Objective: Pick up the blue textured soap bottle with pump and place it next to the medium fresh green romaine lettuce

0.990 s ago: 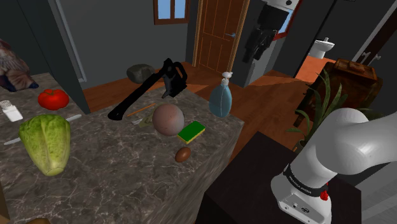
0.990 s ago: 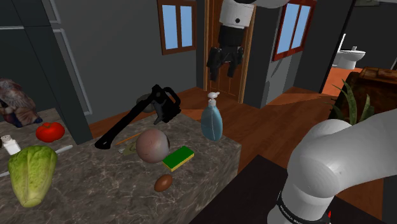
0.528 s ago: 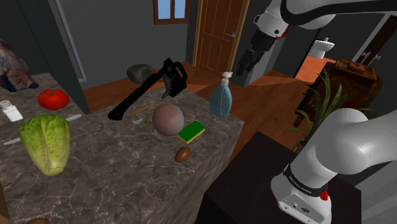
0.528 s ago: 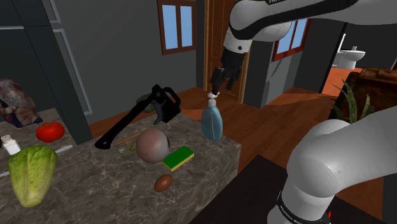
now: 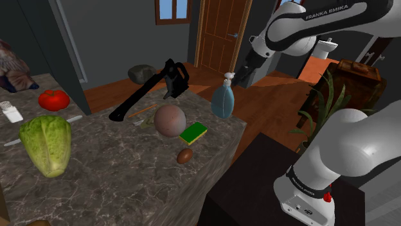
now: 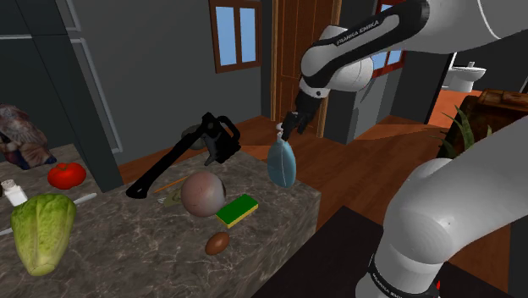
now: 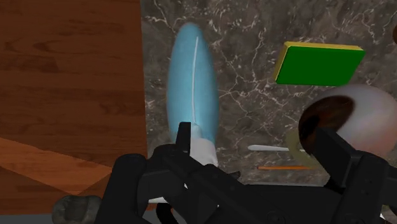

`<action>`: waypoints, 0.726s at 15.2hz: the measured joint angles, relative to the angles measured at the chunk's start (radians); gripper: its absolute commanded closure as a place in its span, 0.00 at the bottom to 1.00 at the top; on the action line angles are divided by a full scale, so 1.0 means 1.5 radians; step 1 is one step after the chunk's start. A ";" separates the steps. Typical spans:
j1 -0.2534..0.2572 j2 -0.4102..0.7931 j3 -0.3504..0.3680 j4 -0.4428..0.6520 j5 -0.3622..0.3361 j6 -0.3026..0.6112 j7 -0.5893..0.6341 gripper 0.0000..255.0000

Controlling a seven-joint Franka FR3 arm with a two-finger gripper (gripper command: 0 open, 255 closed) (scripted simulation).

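Two fingers (image 7: 347, 162): the black pair stands spread, clasping nothing. The white pump cap lies close by one of them, and contact cannot be told.
Gripper (image 5: 240, 76): it hovers at the pump's height, just beside the top of the bottle, angled down from the arm.
Soap bottle (image 5: 223, 101): pale blue, it stands upright at the far corner of the marble counter (image 5: 128, 183). It is near the edge above the wooden floor and well apart from the lettuce (image 5: 46, 145).
Step in hand: by the look of it, the approach to the grasp, with the bottle not yet lifted.
Bottle shape: seen from the wrist it is a narrow, flattened body, so the fingers do best to close across its thin faces rather than its broad width.
Grip height: the slim pump neck would likely pivot. Going lower to straddle the upper body before closing should give a steadier hold.
Centring: the pump looks off towards one finger, so a small sideways shift would let both pads meet the bottle together.
Risk: a nudge from one finger could tip the bottle off the corner onto the floor, so a slow, straight descent seems wise.
Path ahead: a green and yellow sponge (image 5: 193, 133) and a reddish-grey ball (image 5: 169, 121) sit between bottle and lettuce, so the carry should clear them.
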 measured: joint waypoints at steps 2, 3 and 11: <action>0.021 0.046 -0.039 -0.003 0.024 0.060 -0.050 0.00; 0.035 0.069 -0.060 0.000 0.041 0.087 -0.076 0.00; 0.120 0.182 -0.146 0.007 0.149 0.201 -0.196 0.00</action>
